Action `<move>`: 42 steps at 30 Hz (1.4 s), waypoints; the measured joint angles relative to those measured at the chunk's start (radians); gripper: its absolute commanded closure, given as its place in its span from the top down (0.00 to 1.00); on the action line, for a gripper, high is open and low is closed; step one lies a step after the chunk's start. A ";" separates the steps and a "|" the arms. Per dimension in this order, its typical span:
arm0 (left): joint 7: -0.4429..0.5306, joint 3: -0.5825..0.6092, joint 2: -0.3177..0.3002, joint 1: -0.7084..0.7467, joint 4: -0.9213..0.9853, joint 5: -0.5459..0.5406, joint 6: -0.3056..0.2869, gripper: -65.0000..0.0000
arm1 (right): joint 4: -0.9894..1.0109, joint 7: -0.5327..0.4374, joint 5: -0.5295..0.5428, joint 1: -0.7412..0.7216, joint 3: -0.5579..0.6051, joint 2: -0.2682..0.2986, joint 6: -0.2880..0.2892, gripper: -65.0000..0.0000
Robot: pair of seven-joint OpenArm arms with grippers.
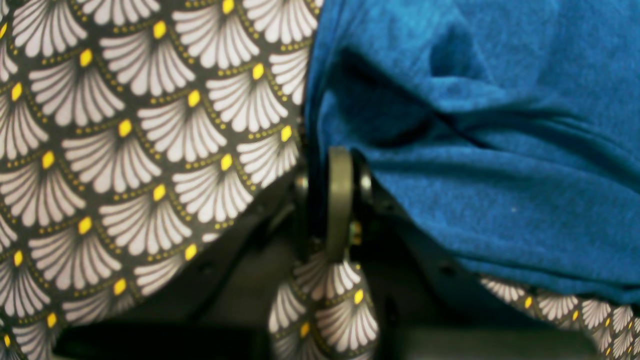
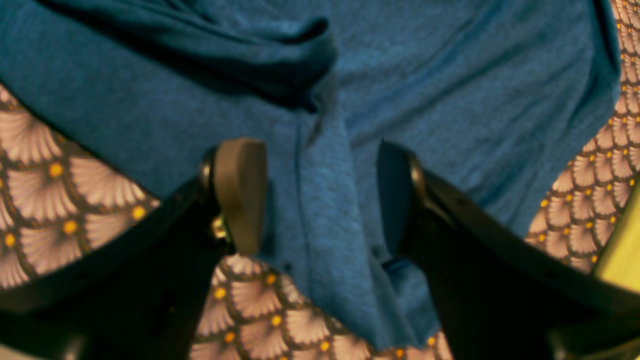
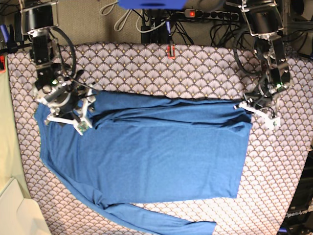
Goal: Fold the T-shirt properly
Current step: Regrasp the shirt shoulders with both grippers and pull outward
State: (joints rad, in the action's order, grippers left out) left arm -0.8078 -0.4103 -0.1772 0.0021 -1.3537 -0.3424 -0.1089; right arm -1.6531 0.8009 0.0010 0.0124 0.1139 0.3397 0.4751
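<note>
Left pincer (image 1: 340, 200) pinched closed, right pincer (image 2: 320, 200) spread wide, both arms lowered

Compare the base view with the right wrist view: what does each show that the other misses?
Only the base view shows the whole T-shirt spread flat, one long sleeve trailing along the near table edge, and the left hand at the shirt's corner. Only the right wrist view shows the right hand close up, its pads wide apart with a raised fold of fabric between them. Both show blue fabric lying on the fan-patterned tablecloth.
</note>
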 measured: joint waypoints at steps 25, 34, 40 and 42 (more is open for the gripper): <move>-0.003 0.006 -0.006 -0.003 0.000 0.000 0.001 0.01 | -0.001 -0.081 -0.003 0.176 -0.159 0.048 0.000 0.55; -0.003 0.004 -0.006 -0.002 0.000 0.000 0.000 0.01 | -0.001 -0.079 -0.004 0.174 -0.160 0.076 0.000 0.55; -0.003 0.005 -0.006 -0.002 0.000 0.000 0.000 0.01 | 0.004 -0.081 -0.001 0.174 -0.156 0.076 0.000 0.55; -0.003 0.006 -0.006 -0.002 0.000 0.000 0.000 0.01 | 0.004 -0.081 0.000 0.174 -0.154 0.076 0.000 0.55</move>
State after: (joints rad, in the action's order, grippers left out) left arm -0.8108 -0.4042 -0.1829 -0.0002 -1.3537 -0.3424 -0.1085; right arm -1.6493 0.7197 0.0006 0.1867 -0.0402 0.4152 0.4751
